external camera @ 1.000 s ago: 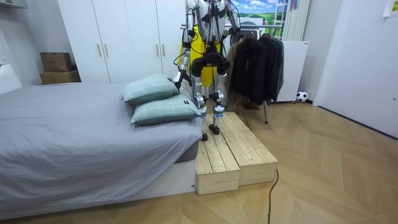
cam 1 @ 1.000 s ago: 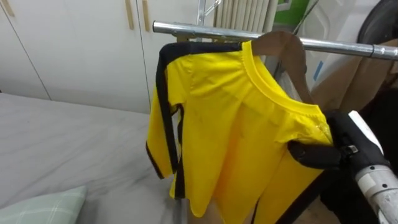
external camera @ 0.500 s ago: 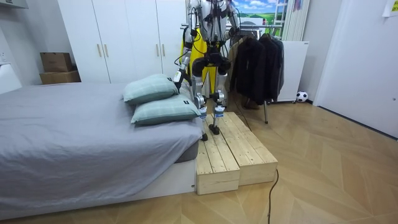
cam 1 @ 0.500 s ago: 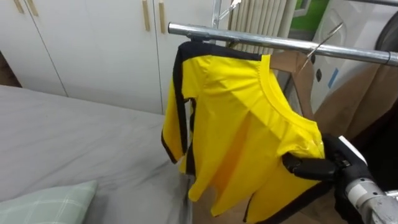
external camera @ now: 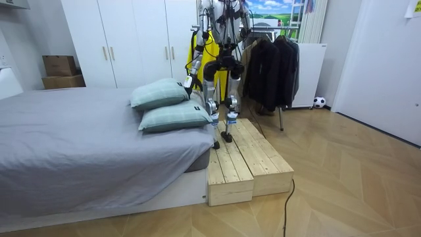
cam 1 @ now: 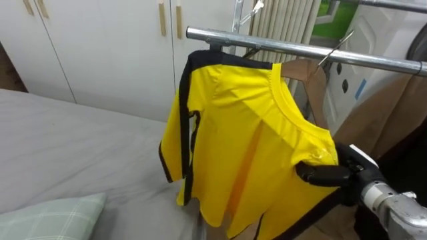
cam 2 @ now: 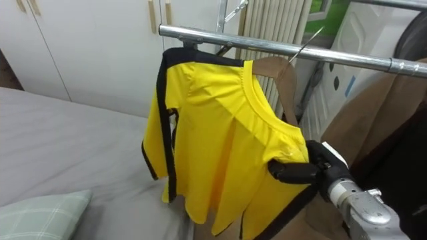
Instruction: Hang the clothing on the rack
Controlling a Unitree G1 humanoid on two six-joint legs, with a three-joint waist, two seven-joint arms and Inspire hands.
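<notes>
A yellow shirt (cam 1: 233, 133) with black trim hangs on a wooden hanger (cam 1: 311, 72) whose hook is over the metal rail (cam 1: 300, 50) of a clothes rack. My right hand (cam 1: 331, 175) comes in from the lower right. Its dark fingers are curled on the shirt's near shoulder, pinching the cloth by the collar. In the room view I stand on a wooden platform (external camera: 250, 164) between the bed and the rack, facing the shirt (external camera: 199, 49). My left hand (external camera: 188, 80) hangs low at my side over the bed's corner.
A brown garment (cam 1: 383, 107) and dark coats hang further right on the same rail. White wardrobe doors (cam 1: 100, 47) and a radiator (cam 1: 280, 20) stand behind. The grey bed (cam 1: 67, 147) with a green pillow (cam 1: 47, 217) lies to the left.
The view has shifted a little. The shirt's lower part has swung slightly left under the rail. My right hand has stayed on the shirt's shoulder.
</notes>
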